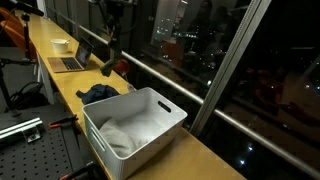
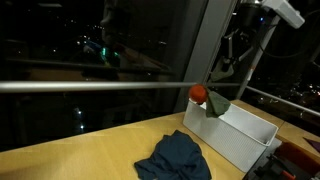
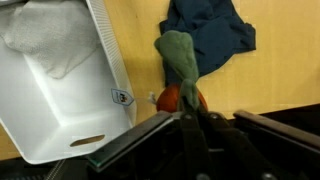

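Green-leaved stuffed toy [image 3: 178, 58], red at one end, dangles crumpled above the tabletop [image 3: 140, 30]

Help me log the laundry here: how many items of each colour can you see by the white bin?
Dark blue cloth: 1
White cloth, inside the bin: 1
Red-orange stuffed toy with green leaves: 1
Total: 3

Office or lab workspace at night: a long wooden counter [image 1: 55, 82] runs under tall windows [image 1: 200, 40] (city lights beyond), carrying an open laptop [image 1: 72, 62] and a cup [image 1: 61, 45], beside a perforated metal breadboard [image 1: 25, 128].
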